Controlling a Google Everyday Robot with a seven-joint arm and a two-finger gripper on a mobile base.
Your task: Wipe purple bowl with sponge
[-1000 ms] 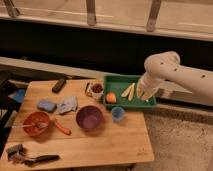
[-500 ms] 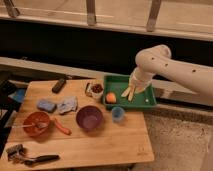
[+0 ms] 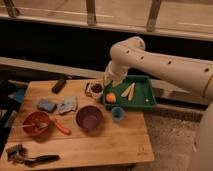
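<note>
- Gripper [image 3: 107, 83]: high over the back of the table, at the left edge of the green tray [image 3: 146, 96], just right of a small tub [image 3: 95, 89] with something dark red in it. Can't tell if it's released or clenched; nothing visibly held.
- Arm [image 3: 155, 60]: white, comes in from the right, elbow bent above the tray, wrist pointing down.
- Sponge [image 3: 46, 105]: blue, lying flat on the wooden table [image 3: 105, 147], left side, well apart from the gripper.
- Grey-blue cloth [image 3: 67, 105]: just right of the sponge, flat, edges look close or touching, can't tell which.
- Purple bowl [image 3: 90, 118]: upright, mid-table, in front of the cloth, between the orange-red bowl [image 3: 35, 123] and the light-blue cup [image 3: 118, 114].
- Orange-red bowl: front left, a utensil resting in it; an orange-handled utensil [image 3: 61, 126] lies between it and the purple bowl.
- Tray contents: an orange fruit [image 3: 111, 98] at the left end, pale yellow sticks [image 3: 128, 91] in the middle.
- Black bar-shaped item [image 3: 59, 85] at the back of the table; black tool [image 3: 31, 159] at the front left corner.
</note>
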